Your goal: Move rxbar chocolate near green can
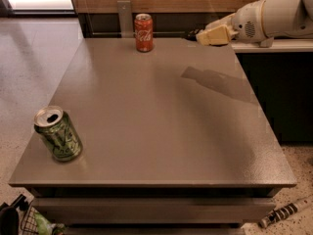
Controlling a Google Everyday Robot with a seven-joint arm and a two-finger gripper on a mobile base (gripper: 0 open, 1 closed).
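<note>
The green can (58,134) with dark claw marks and an open silver top stands at the front left corner of the grey table (161,131). My gripper (200,35) hangs in the air above the table's far right edge, far from the green can. Its cream fingers (215,35) are shut on the rxbar chocolate (191,33), of which only a dark end shows at the tips, against a dark background. The white arm comes in from the upper right.
A red Coca-Cola can (144,32) stands at the far edge of the table, left of the gripper. A dark counter with a pale top (274,45) stands to the right. Wood panelling runs behind. Clutter lies on the floor at the front corners.
</note>
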